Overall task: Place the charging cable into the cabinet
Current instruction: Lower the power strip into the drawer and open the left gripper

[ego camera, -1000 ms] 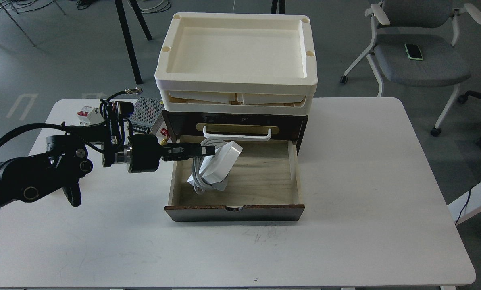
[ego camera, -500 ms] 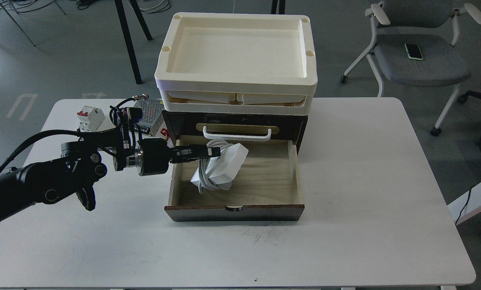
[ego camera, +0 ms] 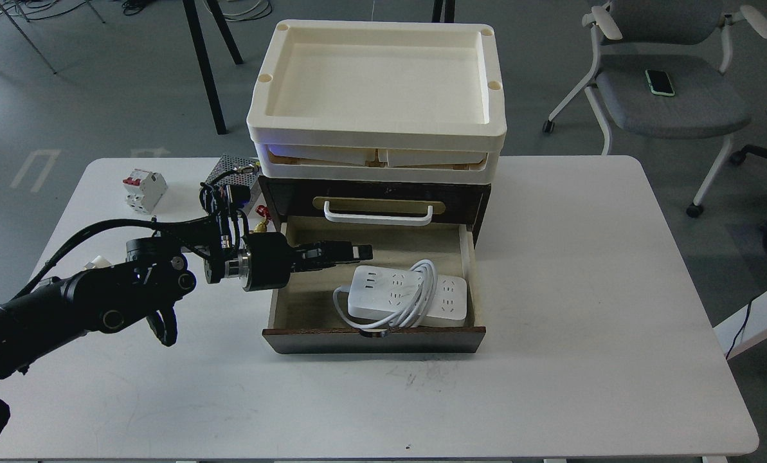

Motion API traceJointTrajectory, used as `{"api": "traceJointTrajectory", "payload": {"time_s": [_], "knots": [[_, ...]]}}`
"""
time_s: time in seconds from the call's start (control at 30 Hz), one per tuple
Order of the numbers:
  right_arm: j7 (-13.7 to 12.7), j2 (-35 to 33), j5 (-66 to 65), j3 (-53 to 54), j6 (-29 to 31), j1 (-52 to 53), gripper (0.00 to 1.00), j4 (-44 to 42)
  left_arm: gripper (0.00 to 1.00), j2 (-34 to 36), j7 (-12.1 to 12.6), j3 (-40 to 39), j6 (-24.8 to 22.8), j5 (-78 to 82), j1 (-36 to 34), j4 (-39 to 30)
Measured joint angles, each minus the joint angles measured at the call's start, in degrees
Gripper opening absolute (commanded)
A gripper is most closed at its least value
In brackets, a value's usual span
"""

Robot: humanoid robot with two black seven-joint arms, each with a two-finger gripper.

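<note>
The cabinet (ego camera: pixel 373 193) stands on the worktop (ego camera: pixel 582 289) with its drawer pulled out. The power strip (ego camera: pixel 406 297) lies flat inside, sockets up, long axis left-to-right, cord looped across its middle. The left tool (ego camera: pixel 357 251) hovers above the drawer's left part, released and holding nothing.

Left tool (ego camera: pixel 356 249): seen side-on and dark, finger gap unreadable. Left arm (ego camera: pixel 68 308) cut off by the left edge. Right arm barely visible at the right edge. Power supply box (ego camera: pixel 229 172) partly hidden behind the arm's cabling and the cabinet (ego camera: pixel 383 193). Lower tray (ego camera: pixel 377 164) mostly covered by the top tray (ego camera: pixel 377 132). Desk (ego camera: pixel 550 386) front edge clipped at the bottom. Chair (ego camera: pixel 666 90) cropped at the top.
</note>
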Motion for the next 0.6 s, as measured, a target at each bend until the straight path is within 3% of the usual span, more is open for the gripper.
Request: {"api": "traceJointTrajectory", "payload": {"time_s": [0.13, 0.4, 0.6], "knots": [[0.0, 0.0, 0.0, 0.0, 0.0, -0.1, 1.00, 0.0, 0.78, 1.0, 0.0, -1.1, -0.4, -1.3, 0.0, -0.6], [0.0, 0.0, 0.0, 1.6, 0.0, -0.1, 1.00, 0.2, 0.88, 13.1, 0.0, -5.4, -1.3, -11.3, 1.5, -3.3], [0.0, 0.3, -0.2, 3.7, 0.0, 0.0, 1.00, 3.4, 0.95, 19.4, 0.0, -10.1, -4.0, -38.5, 4.1, 0.1]]}}
